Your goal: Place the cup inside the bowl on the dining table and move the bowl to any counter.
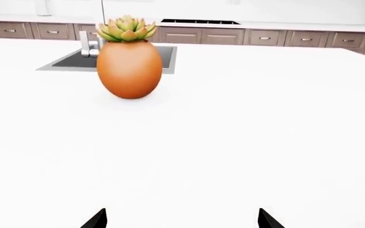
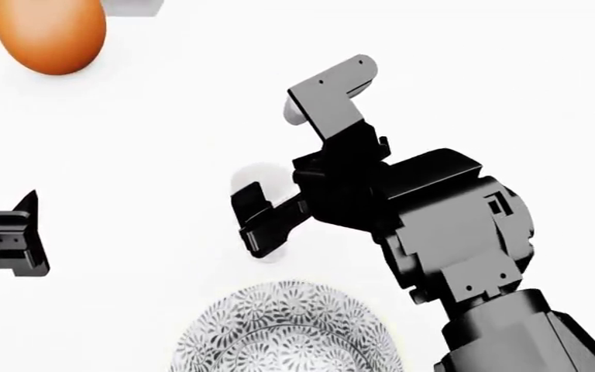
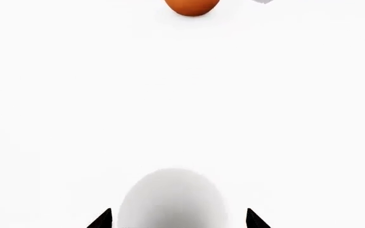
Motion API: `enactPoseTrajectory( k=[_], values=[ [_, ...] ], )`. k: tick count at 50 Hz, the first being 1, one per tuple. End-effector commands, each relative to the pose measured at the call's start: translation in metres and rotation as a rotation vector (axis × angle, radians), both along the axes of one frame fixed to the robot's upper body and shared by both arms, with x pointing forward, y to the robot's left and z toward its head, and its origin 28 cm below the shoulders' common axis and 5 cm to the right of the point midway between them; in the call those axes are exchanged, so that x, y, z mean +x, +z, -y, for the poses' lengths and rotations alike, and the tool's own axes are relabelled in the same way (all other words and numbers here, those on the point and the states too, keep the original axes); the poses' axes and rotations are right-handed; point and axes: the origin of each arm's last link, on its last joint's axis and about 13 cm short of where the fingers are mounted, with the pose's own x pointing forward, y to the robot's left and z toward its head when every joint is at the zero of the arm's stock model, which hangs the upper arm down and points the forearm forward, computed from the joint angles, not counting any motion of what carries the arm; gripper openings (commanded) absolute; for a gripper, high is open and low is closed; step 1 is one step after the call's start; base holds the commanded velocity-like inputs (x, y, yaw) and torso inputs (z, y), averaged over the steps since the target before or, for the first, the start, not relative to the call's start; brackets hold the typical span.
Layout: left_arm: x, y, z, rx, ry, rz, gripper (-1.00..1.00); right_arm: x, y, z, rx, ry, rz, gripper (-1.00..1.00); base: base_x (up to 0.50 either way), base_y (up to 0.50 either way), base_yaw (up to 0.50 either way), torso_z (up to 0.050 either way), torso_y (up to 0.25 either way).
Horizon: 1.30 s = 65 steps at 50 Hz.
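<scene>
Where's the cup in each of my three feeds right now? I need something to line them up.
Head view: the cup stands mid-frame on the dining table, mostly hidden behind the right gripper, beyond the bowl.
Right wrist view: cup at bottom centre, between the jaws.
Left wrist view: not in it.
Shared landmark: the orange egg-shaped planter.

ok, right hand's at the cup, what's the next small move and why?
Probably close the right hand on the cup: the wrist view shows the cup sitting between both open fingertips. Then lift it toward the bowl, which sits just nearby.
</scene>
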Motion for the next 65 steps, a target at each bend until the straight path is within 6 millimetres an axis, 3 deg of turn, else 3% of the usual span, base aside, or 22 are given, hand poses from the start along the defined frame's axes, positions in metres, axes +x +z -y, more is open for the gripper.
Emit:
enactPoseTrajectory(
  k=[1, 12, 13, 21, 32, 48, 57, 65],
  values=[
    [0.0, -0.003, -0.002, -0.001, 0.002, -0.006, 1.0, 0.007, -0.011, -0.006, -0.017, 0.026, -0.033, 1.0, 0.0, 0.0, 0.0, 0.0, 0.0],
    [0.003, -0.003, 0.003, 0.0, 0.001, -0.006, 1.0, 0.005, -0.019, -0.006, -0.021, 0.03, -0.064, 1.0, 0.0, 0.0, 0.0, 0.0, 0.0],
    [0.002, -0.003, 0.002, 0.0, 0.0, -0.006, 1.0, 0.004, -0.018, -0.006, -0.019, 0.028, -0.058, -1.0, 0.0, 0.0, 0.0, 0.0, 0.0],
    [0.002, -0.001, 0.003, 0.001, 0.0, -0.004, 1.0, -0.001, -0.009, -0.005, -0.004, 0.024, -0.017, -1.0, 0.0, 0.0, 0.0, 0.0, 0.0],
    [0.0, 0.001, 0.001, 0.002, -0.001, 0.002, 1.0, -0.023, 0.027, 0.005, 0.026, 0.004, 0.069, -1.0, 0.0, 0.0, 0.0, 0.0, 0.0],
    [0.0, 0.005, 0.004, 0.024, -0.006, 0.034, 1.0, -0.13, 0.079, 0.033, 0.074, 0.052, 0.114, -1.0, 0.0, 0.0, 0.0, 0.0, 0.0],
    [-0.003, 0.004, 0.005, 0.037, -0.003, 0.035, 1.0, -0.172, 0.104, 0.045, 0.104, 0.092, 0.12, -1.0, 0.0, 0.0, 0.0, 0.0, 0.0],
    [-0.005, 0.005, 0.005, 0.038, -0.004, 0.037, 1.0, -0.197, 0.097, 0.047, 0.054, 0.08, 0.097, -1.0, 0.0, 0.0, 0.0, 0.0, 0.0]
  ],
)
